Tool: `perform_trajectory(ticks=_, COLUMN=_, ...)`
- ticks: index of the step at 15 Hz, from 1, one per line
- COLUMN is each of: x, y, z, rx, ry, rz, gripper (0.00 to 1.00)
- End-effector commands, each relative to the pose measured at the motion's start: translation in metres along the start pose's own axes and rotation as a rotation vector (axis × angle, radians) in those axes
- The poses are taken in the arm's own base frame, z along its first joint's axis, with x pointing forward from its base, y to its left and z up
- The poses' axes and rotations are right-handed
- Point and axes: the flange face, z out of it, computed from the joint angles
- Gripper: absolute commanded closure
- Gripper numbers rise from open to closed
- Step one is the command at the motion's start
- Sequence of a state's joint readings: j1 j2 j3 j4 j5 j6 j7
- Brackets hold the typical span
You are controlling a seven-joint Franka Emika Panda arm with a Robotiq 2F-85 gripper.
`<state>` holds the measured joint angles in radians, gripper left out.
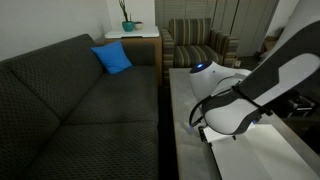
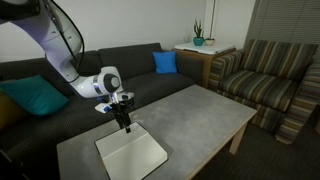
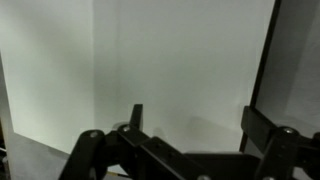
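Claw [image 2: 124,122] pointed down at a tilt on a glossy white, rounded wrist, spread wide, nothing held. In the wrist view, claw [image 3: 192,115] seen as two dark, flat-sided fingers [image 3: 137,118] on angular black linkages, well apart, with only pale surface between them.

Directly beneath, at 6 o'clock from the tips: white sheet [image 2: 132,152], thin, flat, rectangular with slightly rounded corners, smooth and matte, lying on the table [image 2: 200,115]. Tips near the sheet's 12 o'clock edge; touching or just above, cannot tell. Same white sheet [image 3: 150,60] across most of the wrist view, its straight edge at 3 o'clock. Table top grey, plain, rectangular, hard-edged.

At 1 o'clock from the claw, in an exterior view: blue cushion [image 2: 165,62], square and soft, on a dark, coarse-woven sofa [image 2: 130,65]. At 9 o'clock: teal cushion [image 2: 35,97], plump. At 3 o'clock, well apart: armchair [image 2: 265,75], boxy, striped upholstery.
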<state>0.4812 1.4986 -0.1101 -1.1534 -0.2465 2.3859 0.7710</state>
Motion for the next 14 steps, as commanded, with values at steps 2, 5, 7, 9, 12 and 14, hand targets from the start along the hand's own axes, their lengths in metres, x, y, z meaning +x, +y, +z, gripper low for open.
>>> perform_trajectory(ticks=2, x=-0.003, y=0.002, z=0.006, rx=0.042, ry=-0.024, rz=0.015, gripper=0.0)
perform_trajectory(ticks=5, x=-0.005, y=-0.003, z=0.004, rx=0.043, ry=-0.026, rz=0.001, gripper=0.0)
perform_trajectory(ticks=7, x=-0.006, y=-0.009, z=0.001, rx=0.074, ry=-0.036, rz=-0.026, gripper=0.0)
perform_trajectory(ticks=9, x=-0.009, y=-0.014, z=-0.002, rx=0.078, ry=-0.044, rz=-0.045, gripper=0.0)
perform_trajectory(ticks=12, x=-0.014, y=-0.017, z=-0.002, rx=0.044, ry=-0.04, rz=-0.067, gripper=0.0)
perform_trajectory(ticks=14, x=-0.018, y=-0.016, z=-0.001, rx=-0.011, ry=-0.033, rz=-0.077, gripper=0.0)
